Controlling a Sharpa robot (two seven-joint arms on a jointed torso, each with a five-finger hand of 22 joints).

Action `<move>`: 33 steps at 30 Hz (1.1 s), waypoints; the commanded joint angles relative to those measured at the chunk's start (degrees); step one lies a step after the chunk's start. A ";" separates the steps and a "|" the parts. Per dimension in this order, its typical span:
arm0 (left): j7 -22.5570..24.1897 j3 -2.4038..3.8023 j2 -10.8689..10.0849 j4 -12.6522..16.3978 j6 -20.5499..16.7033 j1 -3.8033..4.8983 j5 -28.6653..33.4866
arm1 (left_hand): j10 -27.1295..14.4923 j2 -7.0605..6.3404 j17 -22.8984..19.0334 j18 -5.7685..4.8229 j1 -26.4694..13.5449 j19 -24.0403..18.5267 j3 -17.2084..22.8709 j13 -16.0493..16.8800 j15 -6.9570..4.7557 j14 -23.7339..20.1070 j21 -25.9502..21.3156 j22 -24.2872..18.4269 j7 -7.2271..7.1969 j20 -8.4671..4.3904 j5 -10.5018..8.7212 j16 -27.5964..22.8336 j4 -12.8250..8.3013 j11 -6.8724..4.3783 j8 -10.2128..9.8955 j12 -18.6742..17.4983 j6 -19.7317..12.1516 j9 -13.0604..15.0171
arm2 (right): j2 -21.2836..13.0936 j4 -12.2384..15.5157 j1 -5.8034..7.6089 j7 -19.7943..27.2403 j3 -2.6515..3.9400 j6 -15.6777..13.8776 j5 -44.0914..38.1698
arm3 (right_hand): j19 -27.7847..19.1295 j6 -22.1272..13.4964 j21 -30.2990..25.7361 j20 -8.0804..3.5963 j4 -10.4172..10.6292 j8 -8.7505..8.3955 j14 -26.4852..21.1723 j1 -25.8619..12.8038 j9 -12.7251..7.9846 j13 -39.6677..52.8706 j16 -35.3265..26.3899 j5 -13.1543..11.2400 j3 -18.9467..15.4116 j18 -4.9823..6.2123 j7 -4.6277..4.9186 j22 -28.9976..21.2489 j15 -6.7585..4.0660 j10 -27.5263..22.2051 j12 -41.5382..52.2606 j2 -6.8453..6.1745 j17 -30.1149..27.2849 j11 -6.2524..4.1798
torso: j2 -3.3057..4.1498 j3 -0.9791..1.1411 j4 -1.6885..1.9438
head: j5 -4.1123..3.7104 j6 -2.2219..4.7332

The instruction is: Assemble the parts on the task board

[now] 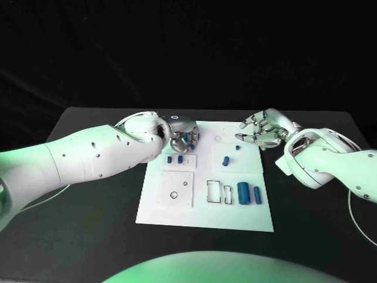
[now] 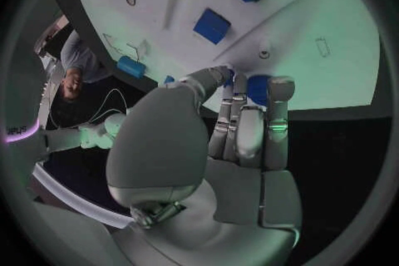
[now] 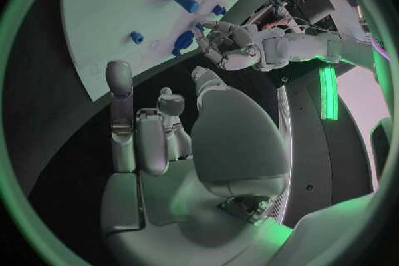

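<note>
Head view: the white board (image 1: 207,203) lies in the middle of the black worktop (image 1: 86,200). The left robot hand (image 1: 182,137) is down over the board's far left corner, fingers curled at a small blue part (image 1: 186,139) there. Just nearer lie two short blue blocks (image 1: 174,158), side by side, and a slim blue peg (image 1: 226,160) lies towards the middle. Two larger blue cylinders (image 1: 249,194) stand or lie at the near right, beside empty outlined slots. The right robot hand (image 1: 262,131) hovers off the far right edge, fingers spread and holding nothing.

Left wrist view: the left robot hand (image 2: 241,123) has its fingertips pressed together above the board, with a blue piece (image 2: 256,89) showing between them. It looks pinched, though how firm the hold is cannot be told. Two blue blocks (image 2: 221,5) lie further in on the board, apart from the fingers.

Right wrist view: the right robot hand (image 3: 166,139) hangs over dark worktop just off the board's edge, fingers loosely extended and empty. Across the board the left robot hand (image 3: 220,40) is seen bent at its corner, with blue parts (image 3: 183,0) lying between the two.

Judging from this, the step in hand is picking up the corner part with the left hand. The next move likely calls for lifting it clear without slipping, then carrying it to a matching slot and lining it up before pressing in.
</note>
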 commanded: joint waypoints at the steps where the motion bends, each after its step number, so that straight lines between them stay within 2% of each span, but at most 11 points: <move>1: 0.65 0.45 -1.13 1.60 -2.36 0.05 2.85 | 0.51 0.26 -0.06 -0.31 -0.38 0.24 -0.08 0.03 0.18 0.16 0.34 4.35 0.31 0.05 0.16 0.23 -0.43 -0.12 -0.40 -0.45 0.03 0.05 | 0.06 -0.04 -0.02 0.20 0.01 0.32 -0.68 | -0.52 -0.03 -0.39 0.02 0.11 0.14 0.93 0.53 0.10 -0.06 -0.20 0.34 0.43 0.79 0.06 0.05 0.01 -0.19 0.10 0.04 -0.01 -0.17 | 0.01 -0.05 0.12 | 0.13 0.15; 7: 0.32 1.44 -4.31 4.74 -2.56 0.05 4.43 | 0.71 0.18 0.02 -0.33 -0.52 0.27 -0.10 0.04 0.18 0.22 0.53 4.37 0.30 0.06 0.26 0.27 -0.51 -0.13 -0.44 -0.72 0.16 0.11 | -0.02 -0.10 -0.02 0.20 0.01 0.36 -0.68 | -0.52 -0.03 -0.39 0.02 0.11 0.14 0.93 0.53 0.10 -0.06 -0.20 0.34 0.43 0.79 0.06 0.05 0.01 -0.19 0.10 0.04 -0.01 -0.17 | -0.02 -0.03 0.15 | 0.32 0.35; 11: 0.03 1.65 -5.54 5.31 -1.90 0.06 4.97 | 0.87 0.11 -0.03 -0.31 -0.62 0.24 -0.15 0.05 0.18 0.23 0.53 4.36 0.28 0.07 0.29 0.26 -0.56 -0.14 -0.45 -0.87 0.26 0.15 | -0.04 -0.10 -0.02 0.21 0.01 0.38 -0.69 | -0.52 -0.03 -0.39 0.02 0.11 0.14 0.93 0.53 0.10 -0.06 -0.20 0.34 0.43 0.79 0.06 0.05 0.01 -0.19 0.10 0.04 -0.01 -0.17 | -0.05 -0.01 0.20 | 0.40 0.33; 17: -0.43 1.74 -6.58 4.81 -0.02 0.04 5.61 | 1.04 0.00 -0.37 -0.26 -0.79 0.08 -0.24 0.07 0.18 0.12 0.29 4.28 0.27 0.08 0.29 0.16 -0.59 -0.15 -0.50 -1.09 0.32 0.18 | -0.07 -0.11 -0.03 0.21 0.01 0.40 -0.69 | -0.52 -0.03 -0.39 0.02 0.11 0.14 0.93 0.53 0.10 -0.06 -0.20 0.34 0.43 0.79 0.06 0.05 0.01 -0.19 0.10 0.04 -0.01 -0.17 | 0.05 -0.09 0.24 | 0.45 0.31; 25: -0.88 1.68 -6.91 3.30 1.70 -0.01 5.70 | 1.07 -0.07 -0.63 -0.23 -0.84 -0.05 -0.27 0.06 0.19 0.01 0.12 4.23 0.25 0.09 0.25 0.08 -0.64 -0.15 -0.56 -1.27 0.31 0.20 | -0.04 -0.10 -0.03 0.24 0.01 0.40 -0.69 | -0.52 -0.03 -0.42 0.02 0.09 0.15 0.94 0.57 0.11 -0.10 -0.18 0.34 0.50 0.79 0.06 0.06 0.00 -0.21 0.10 0.02 0.05 -0.18 | 0.07 -0.02 0.07 | 0.69 0.29; 33: -0.98 1.57 -6.86 2.65 2.73 -0.07 5.64 | 1.12 -0.14 -0.85 -0.21 -0.88 -0.18 -0.30 0.05 0.20 -0.10 0.02 4.19 0.26 0.11 0.18 0.00 -0.73 -0.13 -0.67 -1.52 0.27 0.21 | -0.03 -0.09 -0.03 0.27 0.01 0.37 -0.69 | -0.52 -0.03 -0.42 0.02 0.09 0.15 0.94 0.57 0.11 -0.10 -0.18 0.34 0.50 0.79 0.06 0.06 0.00 -0.21 0.10 0.02 0.05 -0.18 | 0.05 0.01 0.11 | 0.70 0.20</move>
